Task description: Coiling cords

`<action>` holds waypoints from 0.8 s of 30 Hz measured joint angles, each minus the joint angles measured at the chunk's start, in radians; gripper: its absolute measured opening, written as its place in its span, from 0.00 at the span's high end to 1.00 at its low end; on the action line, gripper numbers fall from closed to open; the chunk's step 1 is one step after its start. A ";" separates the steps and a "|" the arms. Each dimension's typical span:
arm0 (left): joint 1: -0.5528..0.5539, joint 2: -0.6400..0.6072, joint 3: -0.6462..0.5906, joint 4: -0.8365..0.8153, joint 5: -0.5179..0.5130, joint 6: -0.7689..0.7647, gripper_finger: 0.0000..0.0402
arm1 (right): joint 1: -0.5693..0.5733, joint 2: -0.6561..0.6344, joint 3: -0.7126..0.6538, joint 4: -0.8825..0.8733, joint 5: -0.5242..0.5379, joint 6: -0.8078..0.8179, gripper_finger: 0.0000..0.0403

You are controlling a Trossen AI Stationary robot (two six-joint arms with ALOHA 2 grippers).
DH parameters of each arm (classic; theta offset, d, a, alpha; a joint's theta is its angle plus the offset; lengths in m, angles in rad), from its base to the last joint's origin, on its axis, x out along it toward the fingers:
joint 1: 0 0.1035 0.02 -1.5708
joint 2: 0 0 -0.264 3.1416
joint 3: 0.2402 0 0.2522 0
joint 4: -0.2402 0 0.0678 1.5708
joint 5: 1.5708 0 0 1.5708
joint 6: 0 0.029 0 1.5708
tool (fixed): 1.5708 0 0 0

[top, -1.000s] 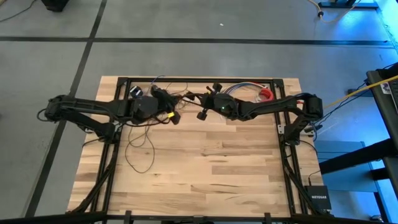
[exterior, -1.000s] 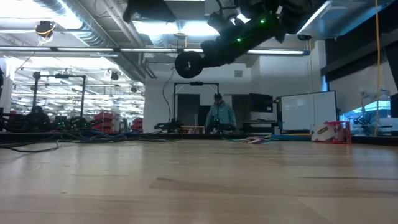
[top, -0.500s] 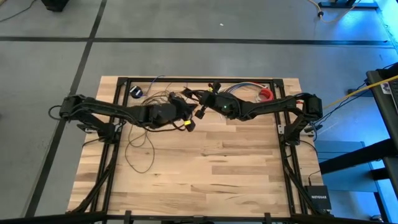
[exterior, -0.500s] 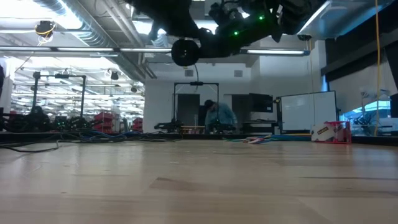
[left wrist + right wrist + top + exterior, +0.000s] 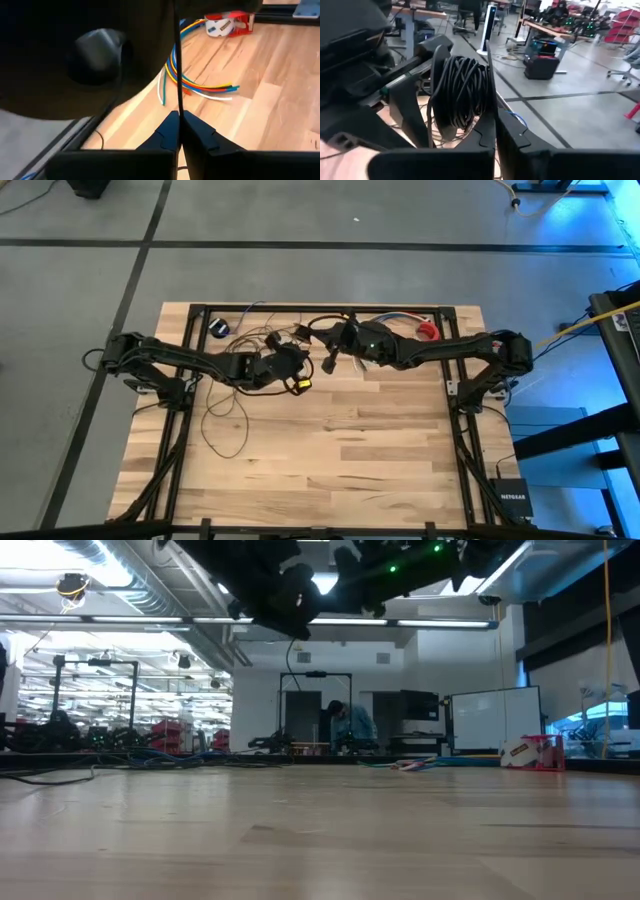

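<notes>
Since the left arm has swung in from the left over the past second, the left gripper [image 5: 298, 376] and right gripper [image 5: 330, 352] now hang close together above the far middle of the table [image 5: 380, 460], each with jaws pressed together on a strand of the cord [image 5: 228, 418]. That looks like another wrap going on: a wound bundle [image 5: 462, 90] sits between the arms, while loose loops still trail on the wood at left. The puck [image 5: 219, 327] is plainly visible near the far left corner, and the low view shows both grippers near its top edge.
</notes>
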 joint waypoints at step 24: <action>0.011 0.041 -0.005 0.275 0.088 0.149 0.98 | 0.000 -0.065 0.002 0.014 -0.139 0.058 1.00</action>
